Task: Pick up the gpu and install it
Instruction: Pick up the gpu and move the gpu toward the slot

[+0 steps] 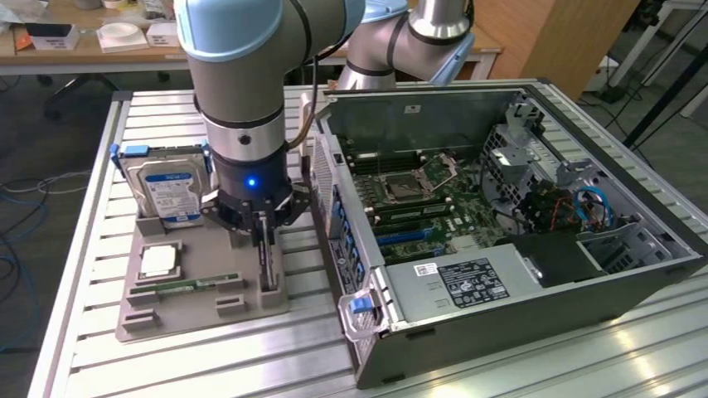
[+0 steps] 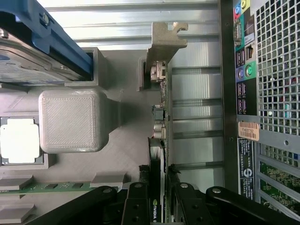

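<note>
The gpu (image 1: 265,264) stands on its long edge in a slot of the grey holder tray (image 1: 199,313), beside the open computer case (image 1: 520,290). In the wrist view the gpu (image 2: 159,117) is seen edge-on, its pale metal bracket (image 2: 164,42) at the far end and still seated in the tray (image 2: 126,154). My gripper (image 1: 262,225) reaches straight down onto the card. Its black fingers (image 2: 136,201) press against both faces of the card, so the gripper (image 2: 159,174) is shut on it. The card's lower edge still rests in the holder.
The tray also holds a silver hard drive (image 1: 172,191) in a blue frame, a square processor (image 1: 161,259) and a narrow green memory stick (image 1: 182,286). The case lies open with its motherboard (image 1: 415,191) facing up; its rear panel (image 2: 276,70) is close beside the card. Slatted metal table (image 1: 221,361).
</note>
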Tool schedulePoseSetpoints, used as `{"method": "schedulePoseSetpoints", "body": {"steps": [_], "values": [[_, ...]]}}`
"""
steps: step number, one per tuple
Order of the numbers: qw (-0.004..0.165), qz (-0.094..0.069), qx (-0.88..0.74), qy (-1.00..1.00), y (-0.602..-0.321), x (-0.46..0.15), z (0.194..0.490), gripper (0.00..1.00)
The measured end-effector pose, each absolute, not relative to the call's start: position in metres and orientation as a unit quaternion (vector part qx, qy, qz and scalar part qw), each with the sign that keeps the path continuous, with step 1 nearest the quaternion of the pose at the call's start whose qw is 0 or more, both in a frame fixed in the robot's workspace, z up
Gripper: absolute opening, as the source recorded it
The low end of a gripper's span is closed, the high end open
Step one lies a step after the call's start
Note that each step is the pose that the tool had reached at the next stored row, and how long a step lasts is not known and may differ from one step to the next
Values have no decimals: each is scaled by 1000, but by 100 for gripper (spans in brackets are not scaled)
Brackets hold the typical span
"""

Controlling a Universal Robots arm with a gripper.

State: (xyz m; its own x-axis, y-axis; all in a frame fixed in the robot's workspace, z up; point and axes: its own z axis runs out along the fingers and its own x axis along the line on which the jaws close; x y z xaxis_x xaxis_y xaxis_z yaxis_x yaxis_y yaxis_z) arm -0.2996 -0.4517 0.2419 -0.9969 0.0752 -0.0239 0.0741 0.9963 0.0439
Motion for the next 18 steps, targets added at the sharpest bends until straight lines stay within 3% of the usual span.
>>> {"method": "schedulePoseSetpoints", "body": {"steps": [18], "values": [[13,21,37,999,-452,-300,268,26]]}}
